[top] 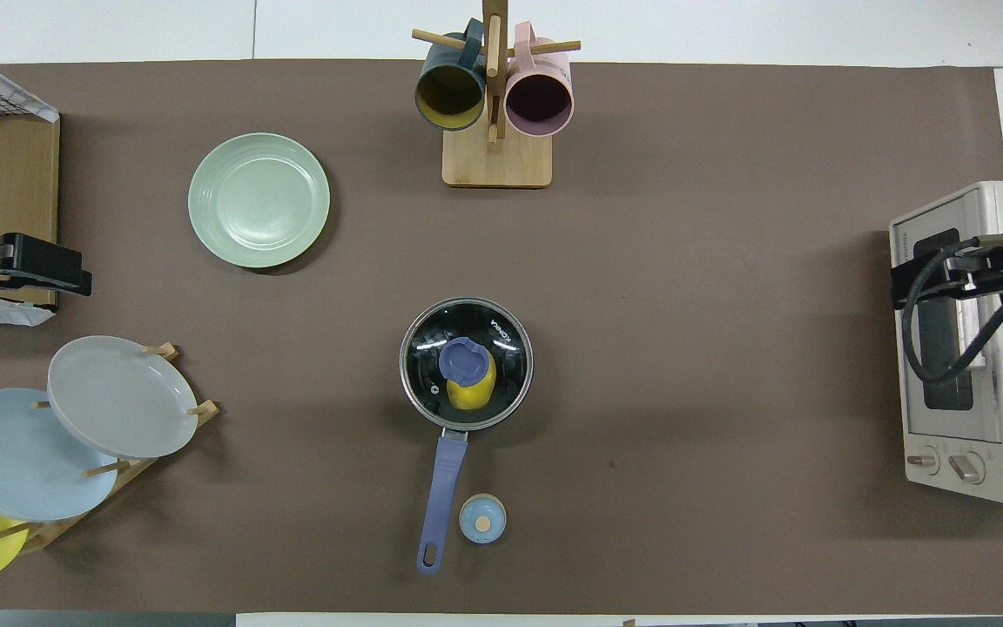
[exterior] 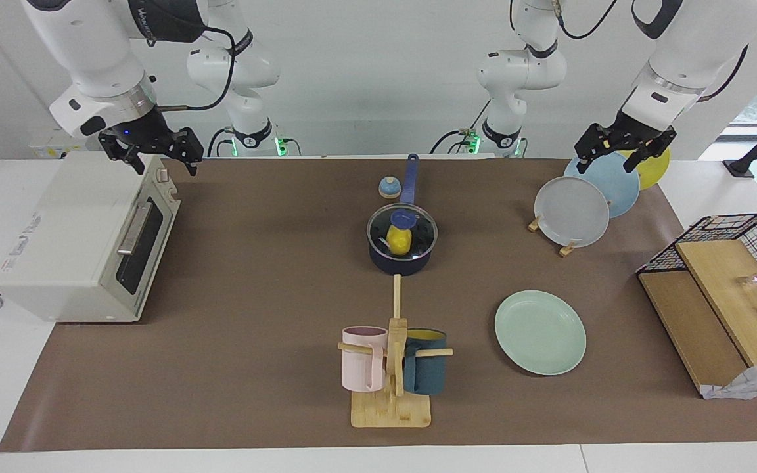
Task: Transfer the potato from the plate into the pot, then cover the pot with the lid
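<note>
Glossy yellow potato (top: 469, 394) under glass lid (top: 501, 335)

There are four plates: one green plate (exterior: 540, 332) and three in a rack (exterior: 569, 247). Two mugs (exterior: 364, 359) hang. One pot (exterior: 402, 249), one lid (exterior: 402, 230), one potato (exterior: 399, 241), one bell (exterior: 389, 188), one oven (exterior: 83, 240).

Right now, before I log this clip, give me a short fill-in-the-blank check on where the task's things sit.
1. The potato lies inside the ____.
2. The lid rests on the pot, so the pot is ____.
3. The mint-green plate holds ____.
4. The left hand hangs over the upright plates; the right hand hangs over the ____.

Missing words: pot; covered; nothing; toaster oven
</note>
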